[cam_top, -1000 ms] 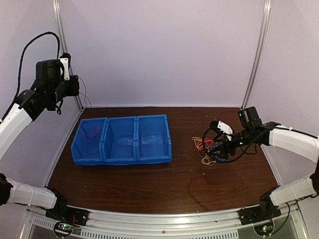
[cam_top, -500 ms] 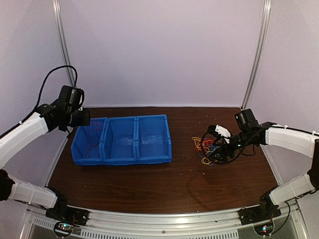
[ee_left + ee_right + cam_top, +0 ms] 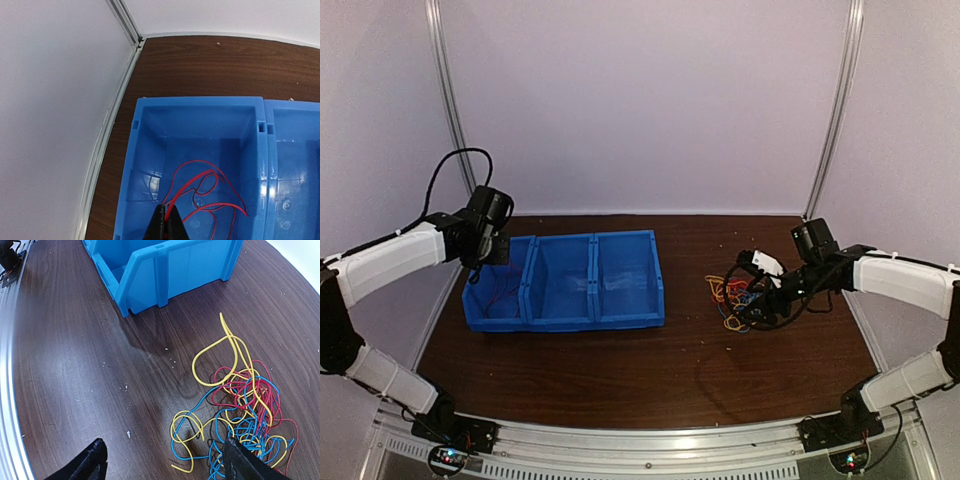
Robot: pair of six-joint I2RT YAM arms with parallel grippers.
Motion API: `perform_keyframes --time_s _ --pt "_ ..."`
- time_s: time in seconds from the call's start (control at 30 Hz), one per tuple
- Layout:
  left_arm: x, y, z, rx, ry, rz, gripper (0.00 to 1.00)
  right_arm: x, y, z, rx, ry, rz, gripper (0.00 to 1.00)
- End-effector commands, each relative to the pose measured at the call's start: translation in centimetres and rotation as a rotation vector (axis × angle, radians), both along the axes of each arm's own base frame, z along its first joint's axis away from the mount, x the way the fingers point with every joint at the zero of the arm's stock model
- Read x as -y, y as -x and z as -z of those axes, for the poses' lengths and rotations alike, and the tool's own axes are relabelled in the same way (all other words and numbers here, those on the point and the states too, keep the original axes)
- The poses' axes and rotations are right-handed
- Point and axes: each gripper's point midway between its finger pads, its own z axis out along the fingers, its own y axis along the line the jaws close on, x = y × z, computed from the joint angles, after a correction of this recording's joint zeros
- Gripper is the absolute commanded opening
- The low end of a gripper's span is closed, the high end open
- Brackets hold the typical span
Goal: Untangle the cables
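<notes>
Left gripper point(image 3: 166, 222) first: its tips are pressed tight together at the bottom centre of the left wrist view. A red cable point(image 3: 206, 172) runs right up into them, so I'd call that pinched. The rest of that red cable lies in loose loops on the floor of the end compartment of the blue bin point(image 3: 200, 101), the one next to the wall rail at the left of the frame. On the top camera the left arm reaches over that same end of the bin, left of centre.

Right gripper point(image 3: 167, 466) is spread wide, with one finger at the bottom left and the other at the bottom right of the right wrist view. The tangle of cables point(image 3: 240, 405) sits on the bench point(image 3: 75, 365) at the lower right of that view. It's red, light blue and yellow strands all knotted up, with one yellow loop poking up toward the bin. Its lower edge lies between the fingers, close to the right-hand one, and I can't tell if they touch. On the top camera the tangle is right of centre, well apart from the bin.
</notes>
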Motion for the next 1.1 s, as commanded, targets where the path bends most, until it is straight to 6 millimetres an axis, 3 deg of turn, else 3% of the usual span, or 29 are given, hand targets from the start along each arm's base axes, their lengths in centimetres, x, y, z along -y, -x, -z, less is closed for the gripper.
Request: perform_keyframes --time_s 0.0,0.17,0.3,0.33,0.4,0.5,0.67,0.83,0.93,1.07 --pt "0.9 -0.6 2.0 -0.038 0.016 0.035 0.0 0.2 0.1 -0.5 0.029 0.011 -0.002 0.8" --pt "2.0 0.4 5.7 -0.134 0.06 0.083 0.0 0.3 0.1 -0.5 0.035 0.014 0.0 0.8" --pt "1.9 1.0 7.2 -0.187 0.05 0.083 0.0 0.2 0.2 -0.5 0.033 0.012 -0.002 0.8" --pt "2.1 1.0 7.3 -0.198 0.052 0.094 0.02 0.2 0.2 -0.5 0.032 0.011 -0.003 0.8" --pt "2.1 1.1 6.9 -0.205 0.05 0.097 0.25 0.2 0.2 -0.5 0.032 0.01 -0.005 0.8" --pt "1.9 1.0 4.8 -0.166 0.058 0.093 0.48 0.3 0.2 -0.7 0.04 0.013 -0.003 0.8" --pt "1.5 1.1 0.1 -0.083 0.057 0.09 0.6 0.4 0.1 -0.7 0.049 0.02 0.005 0.8" --pt "1.9 1.1 -4.3 -0.01 0.091 0.121 0.66 0.3 0.0 -0.9 0.044 0.012 0.006 0.8" --pt "4.4 0.4 -7.1 0.088 0.176 0.262 0.66 0.3 -0.5 -1.6 0.045 -0.003 0.034 0.8" --pt "10.0 0.6 -11.2 0.239 0.34 0.545 0.64 0.9 -2.4 -4.0 0.082 -0.04 0.11 0.8"
